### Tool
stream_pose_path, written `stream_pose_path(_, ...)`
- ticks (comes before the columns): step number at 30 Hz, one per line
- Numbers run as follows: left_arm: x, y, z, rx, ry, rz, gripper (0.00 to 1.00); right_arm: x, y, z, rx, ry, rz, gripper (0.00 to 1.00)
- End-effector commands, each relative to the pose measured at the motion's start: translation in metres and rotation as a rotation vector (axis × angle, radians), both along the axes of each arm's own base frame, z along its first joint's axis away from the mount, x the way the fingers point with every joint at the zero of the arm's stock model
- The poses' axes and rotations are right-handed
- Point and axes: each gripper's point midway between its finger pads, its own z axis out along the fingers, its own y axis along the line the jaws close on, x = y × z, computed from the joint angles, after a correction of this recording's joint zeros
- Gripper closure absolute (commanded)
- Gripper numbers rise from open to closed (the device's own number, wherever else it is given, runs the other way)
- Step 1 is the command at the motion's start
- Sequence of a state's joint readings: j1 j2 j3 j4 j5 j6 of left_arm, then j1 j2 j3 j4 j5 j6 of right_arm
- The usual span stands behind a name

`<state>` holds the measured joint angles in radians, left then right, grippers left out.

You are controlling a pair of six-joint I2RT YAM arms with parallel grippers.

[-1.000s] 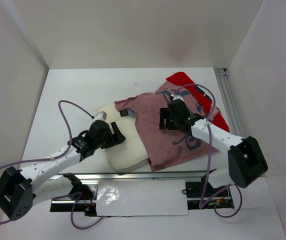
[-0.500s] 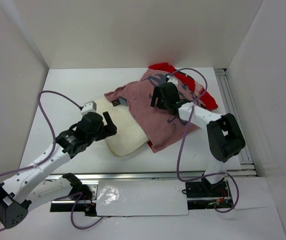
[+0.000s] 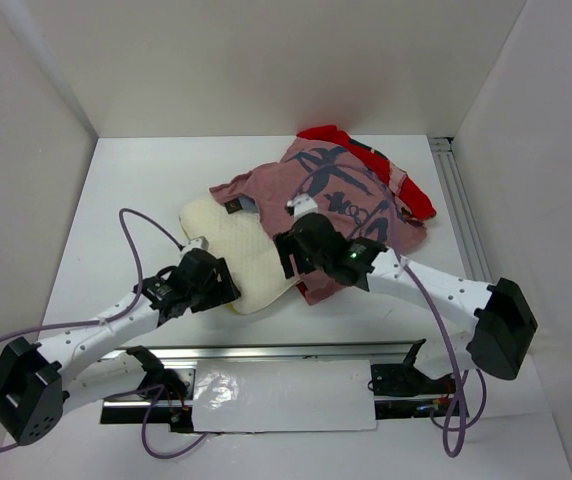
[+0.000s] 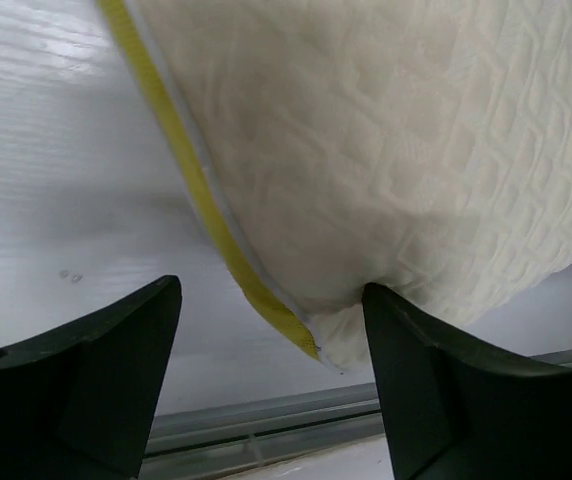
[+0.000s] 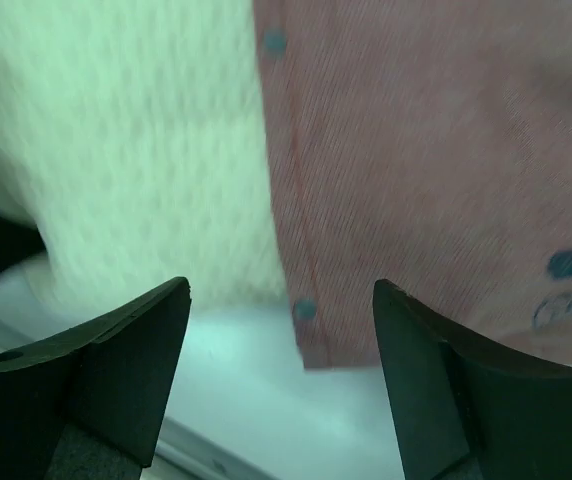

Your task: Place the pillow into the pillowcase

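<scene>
Find pillow (image 3: 228, 250) at middle of counter (image 3: 126, 200), far side under pillowcase (image 3: 336, 195) toward far right corner. Pinch pillow's near corner with left end effector (image 3: 228, 287), wide open, empty. Lower right end effector (image 3: 288, 262), open, empty, onto pillowcase hem; grab top layer only.

**Cream pillow (image 3: 241, 245), pink pillowcase (image 3: 276, 185)**

The pillow is cream, quilted in a raised brick-like pattern, with yellow piping along its seam. The pillowcase shows faded pink with dark brush-like marks, and bright red at its far edge.
</scene>
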<state>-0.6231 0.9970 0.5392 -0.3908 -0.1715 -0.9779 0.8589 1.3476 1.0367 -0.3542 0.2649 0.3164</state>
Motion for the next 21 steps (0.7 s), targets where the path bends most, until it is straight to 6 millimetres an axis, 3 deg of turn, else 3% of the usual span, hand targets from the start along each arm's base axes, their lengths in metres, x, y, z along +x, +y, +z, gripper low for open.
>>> stream_pose_path(1, 0.025, -0.028, 0.022, -0.075, -0.086, -0.066, 0.23, -0.037, -0.03, -0.05, -0.285, 0.104, 0.056, 0.2)
stream_pose_path(4, 0.031, -0.03, 0.019, -0.067, -0.086, -0.06, 0.35, -0.033, -0.036, -0.062, -0.357, 0.127, 0.0, 0.21)
stream_pose_path(6, 0.035, -0.033, 0.019, -0.073, -0.096, -0.06, 0.49, -0.029, -0.044, -0.065, -0.405, 0.131, -0.054, 0.22)
stream_pose_path(7, 0.037, -0.036, 0.016, -0.085, -0.101, -0.066, 0.59, -0.028, -0.047, -0.067, -0.415, 0.137, -0.089, 0.23)
stream_pose_path(8, 0.038, -0.037, 0.016, -0.091, -0.11, -0.067, 0.76, -0.028, -0.057, -0.074, -0.469, 0.142, -0.118, 0.26)
stream_pose_path(12, 0.043, -0.045, 0.012, -0.098, -0.106, -0.09, 1.0, -0.022, -0.056, -0.073, -0.469, 0.12, -0.144, 0.31)
stream_pose_path(14, 0.046, -0.047, 0.011, -0.087, -0.103, -0.098, 1.0, -0.018, -0.053, -0.072, -0.45, 0.115, -0.142, 0.38)
stream_pose_path(17, 0.048, -0.047, 0.014, -0.082, -0.106, -0.092, 1.0, -0.012, -0.051, -0.069, -0.431, 0.105, -0.153, 0.66)
stream_pose_path(20, 0.052, -0.052, 0.024, -0.121, -0.158, -0.113, 1.0, -0.005, -0.047, -0.051, -0.406, 0.059, -0.151, 1.0)
stream_pose_path(21, 0.053, -0.055, 0.033, -0.143, -0.194, -0.128, 1.0, -0.006, -0.039, -0.048, -0.369, 0.059, -0.116, 1.0)
